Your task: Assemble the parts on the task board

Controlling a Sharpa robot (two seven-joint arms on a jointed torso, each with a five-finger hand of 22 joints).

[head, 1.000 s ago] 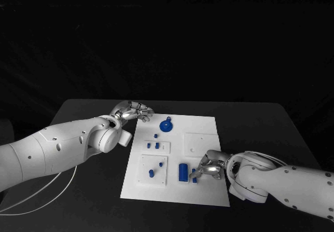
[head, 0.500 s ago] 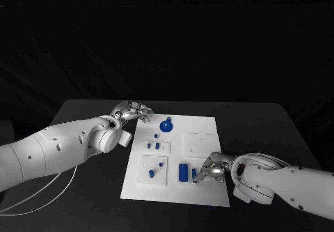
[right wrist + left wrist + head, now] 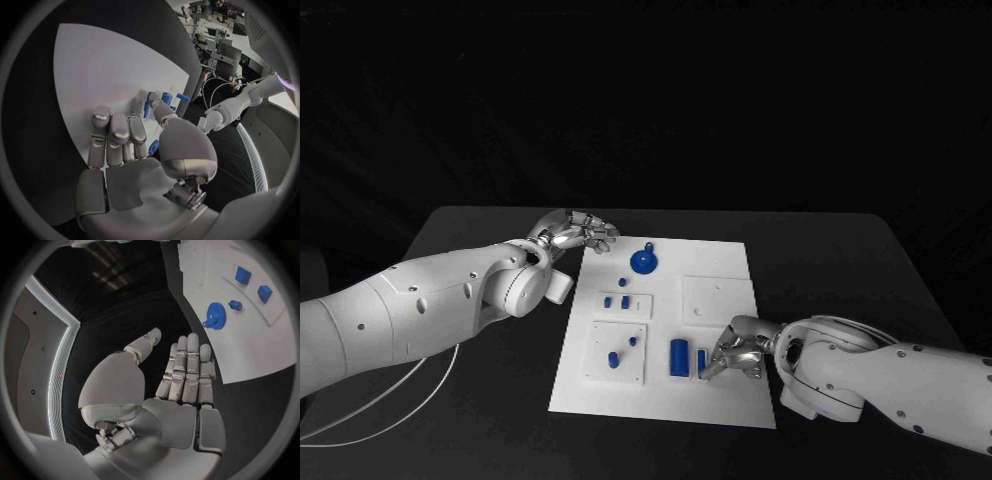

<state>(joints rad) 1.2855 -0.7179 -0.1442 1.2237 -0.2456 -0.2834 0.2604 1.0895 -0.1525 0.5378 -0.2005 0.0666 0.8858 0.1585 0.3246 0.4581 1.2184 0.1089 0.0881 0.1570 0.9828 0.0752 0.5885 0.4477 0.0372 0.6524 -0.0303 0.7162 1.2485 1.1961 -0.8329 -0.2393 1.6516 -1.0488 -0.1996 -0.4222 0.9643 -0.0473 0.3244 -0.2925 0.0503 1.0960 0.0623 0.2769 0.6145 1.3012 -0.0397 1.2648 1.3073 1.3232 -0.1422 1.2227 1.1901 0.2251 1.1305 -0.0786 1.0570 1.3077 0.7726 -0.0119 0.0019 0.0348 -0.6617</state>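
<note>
While my right hand sits low over the near right part of the task board, its fingers reach down at a small blue part just beside the long blue bar. In the right wrist view the fingertips crowd around blue bits at the board edge, but I cannot tell whether anything is actually pinched or only touched. Calling that hand's state undecided.

My left hand hangs off the board's far left corner, above the bare counter. Left wrist view shows the fingers straight and together, thumb apart, nothing in it: open and idle.

On the board: blue gear near the far edge, with a small peg just beside it; two small blocks on a raised white tile mid-board; two more small pieces on the nearer tile. Gear and blocks also visible in the left wrist view, gear well clear of the hand.

Handling guess: parts look like hard plastic, light, stiff, smooth, so likely slippery and easy to flick away. Best taken by a fingertip pinch across the short sides; the long bar across its middle. The board is thin and may slide if pushed sideways.
</note>
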